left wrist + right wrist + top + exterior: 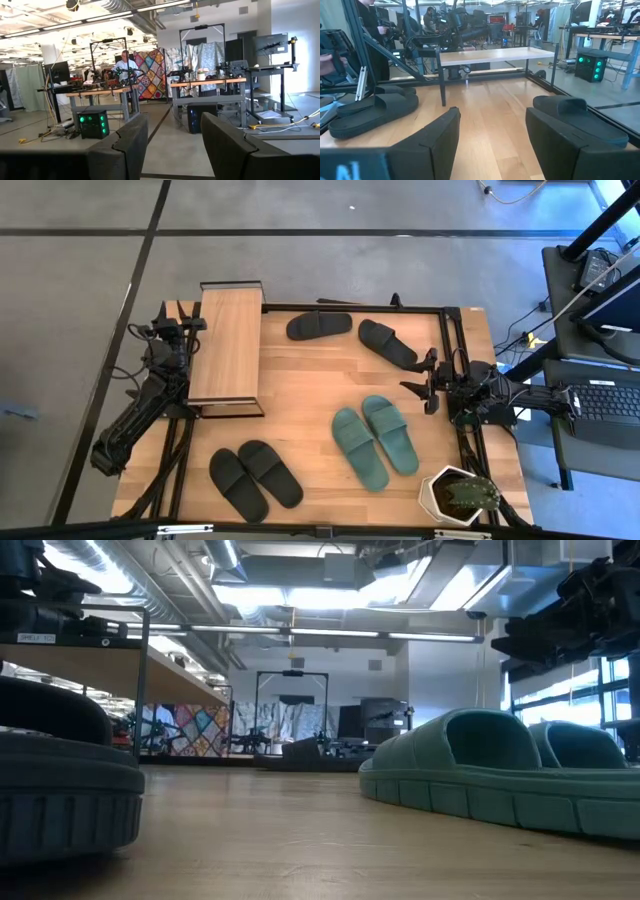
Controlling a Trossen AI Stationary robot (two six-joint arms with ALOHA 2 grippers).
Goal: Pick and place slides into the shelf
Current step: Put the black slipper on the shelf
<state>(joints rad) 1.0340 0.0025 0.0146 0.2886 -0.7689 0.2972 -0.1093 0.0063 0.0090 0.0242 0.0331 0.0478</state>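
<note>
Slides lie in three pairs on the table [300, 395], black [320, 325] at the far edge, black [255, 478] near, teal [375, 442] centre-right, none on the shelf [226, 345] at far left, with the left tool [180, 330] and right tool [428, 383] both apart and empty.

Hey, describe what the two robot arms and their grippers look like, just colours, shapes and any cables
Both arms are dark, almost black, jointed segments with black cables running along them. The left gripper ends in two thick, matte black, blocky fingers with angled inner faces. The right gripper has the same pair of chunky black fingers, and a pale marking shows on its body. From above, both wrists look bulky with brackets.
</note>
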